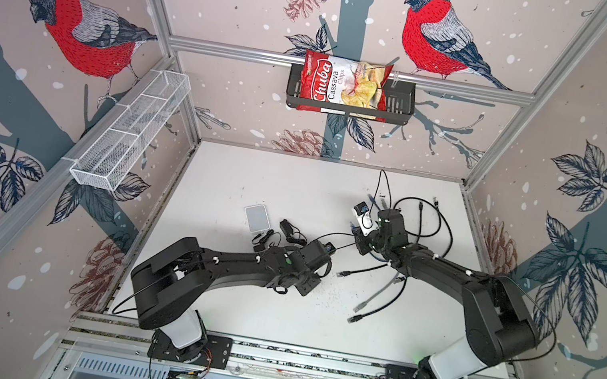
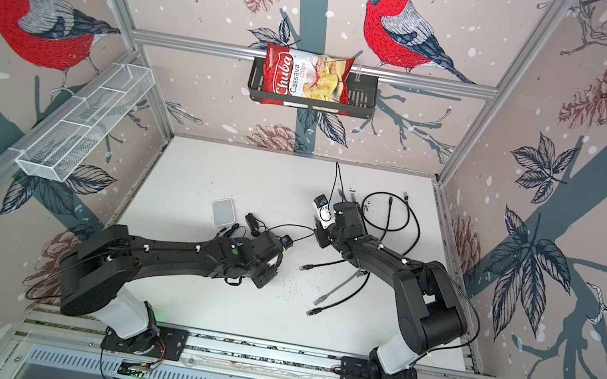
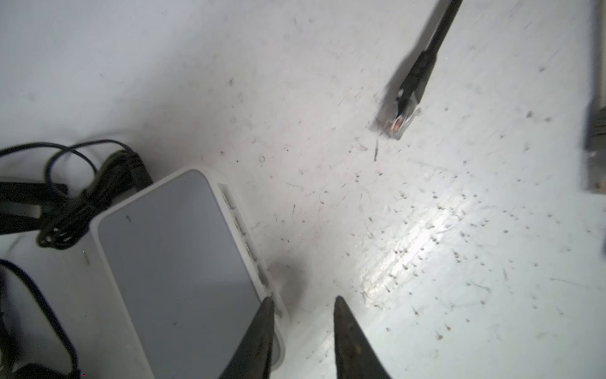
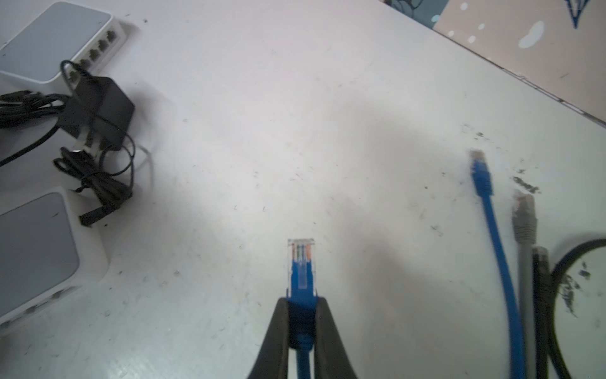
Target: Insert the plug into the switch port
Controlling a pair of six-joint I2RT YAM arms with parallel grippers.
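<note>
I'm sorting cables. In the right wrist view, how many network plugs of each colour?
Blue: 2, the held blue plug in the right claw and the loose blue plug
Grey: 1, the grey plug
Black: 1, the black plug
Total: 4

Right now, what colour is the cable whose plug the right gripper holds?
Blue, with a clear plug; shows best in the right wrist view.
</note>
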